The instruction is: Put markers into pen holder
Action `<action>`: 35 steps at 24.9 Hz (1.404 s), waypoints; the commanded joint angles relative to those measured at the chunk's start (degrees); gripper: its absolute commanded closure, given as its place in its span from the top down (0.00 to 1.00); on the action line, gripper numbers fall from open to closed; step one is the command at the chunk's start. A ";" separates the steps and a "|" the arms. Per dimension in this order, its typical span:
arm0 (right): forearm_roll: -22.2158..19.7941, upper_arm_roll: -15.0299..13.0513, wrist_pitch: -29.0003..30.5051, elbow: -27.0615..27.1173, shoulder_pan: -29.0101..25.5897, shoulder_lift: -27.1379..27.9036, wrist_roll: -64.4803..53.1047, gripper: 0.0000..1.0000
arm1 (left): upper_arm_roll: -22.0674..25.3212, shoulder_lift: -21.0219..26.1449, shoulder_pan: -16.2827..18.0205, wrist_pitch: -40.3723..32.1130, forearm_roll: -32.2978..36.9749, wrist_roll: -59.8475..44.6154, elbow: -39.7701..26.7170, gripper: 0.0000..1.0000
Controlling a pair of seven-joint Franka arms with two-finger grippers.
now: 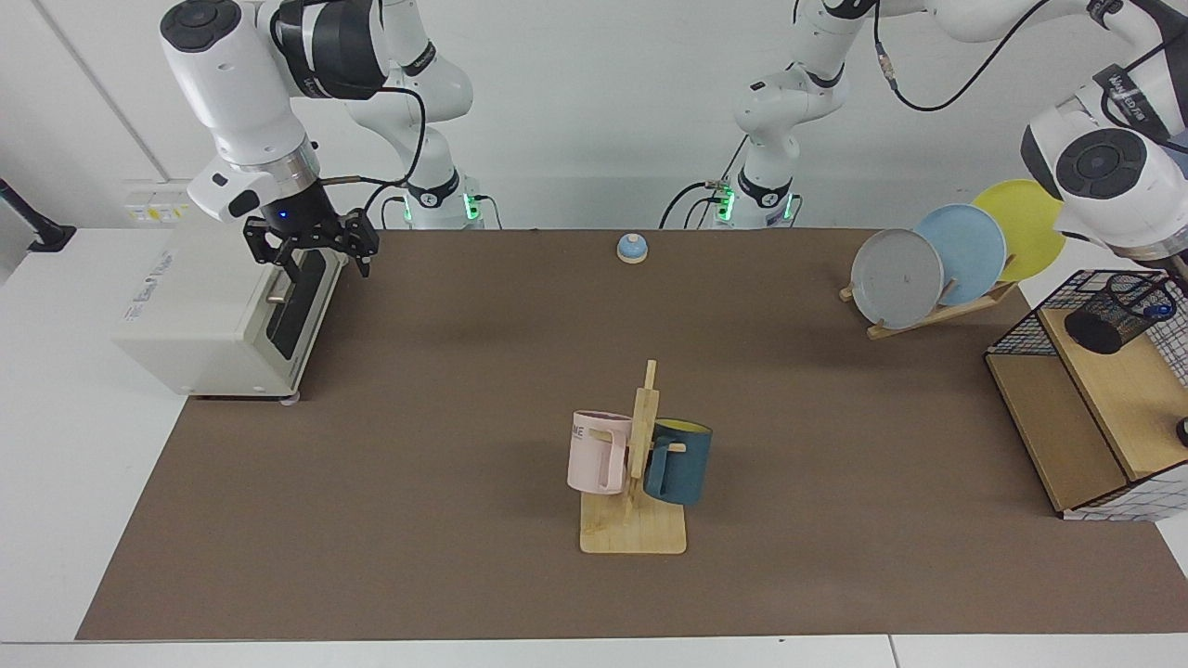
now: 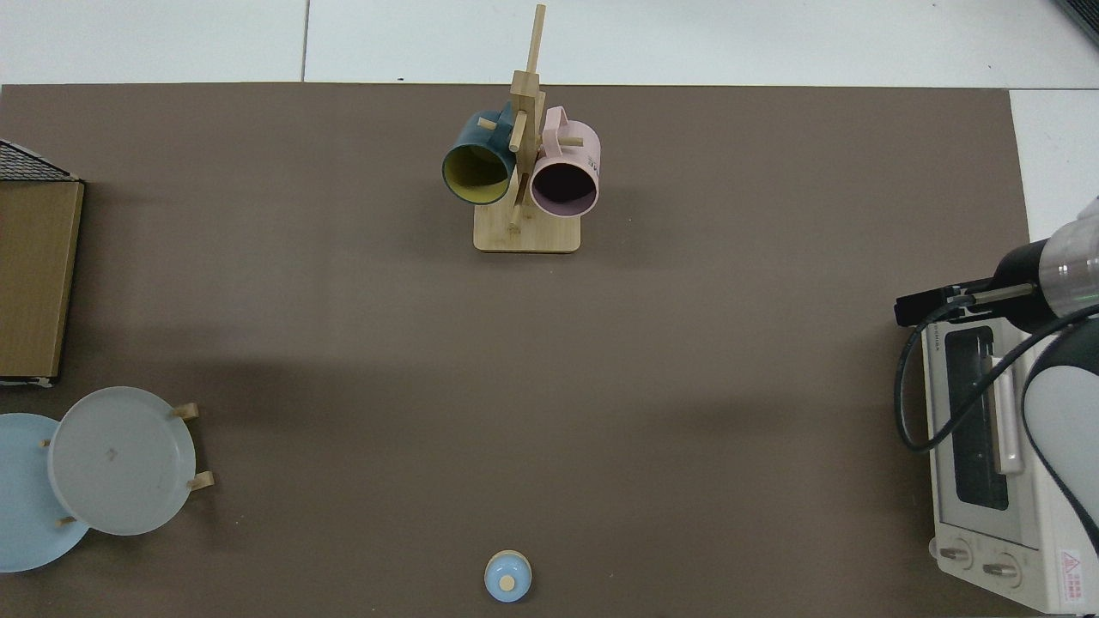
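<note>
The pen holder [image 1: 1109, 320], a small black mesh cup, sits tilted on the wooden shelf of the wire basket at the far right of the facing view. A small blue end of the marker [image 1: 1156, 311] shows inside its mouth; the rest of the marker is hidden. My left gripper [image 1: 1179, 272] is just above the holder and mostly cut off by the frame edge. My right gripper [image 1: 311, 246] hangs open and empty over the front of the toaster oven [image 1: 223, 311]. The top view shows this gripper [image 2: 914, 307] at the oven's edge.
A mug tree [image 1: 636, 464] with a pink mug and a dark blue mug stands mid-table. A plate rack [image 1: 937, 264] holds three plates beside the wire basket [image 1: 1012, 334]. A small blue bell [image 1: 632, 248] sits at the far edge.
</note>
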 commanded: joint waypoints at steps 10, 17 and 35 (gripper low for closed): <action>-0.03 0.40 0.26 -0.16 -0.25 -0.52 -0.70 1.00 | 0.29 -0.04 -0.90 -9.13 -21.21 -11.46 1.56 1.00; -0.03 0.39 0.35 -0.16 -0.43 -0.52 -0.71 1.00 | 0.28 -0.30 0.06 -11.86 -36.13 -21.48 1.39 1.00; -0.03 0.40 0.35 -0.08 -0.43 -0.52 -0.71 1.00 | -0.59 -1.80 -3.01 -4.57 -51.55 -59.45 -3.10 1.00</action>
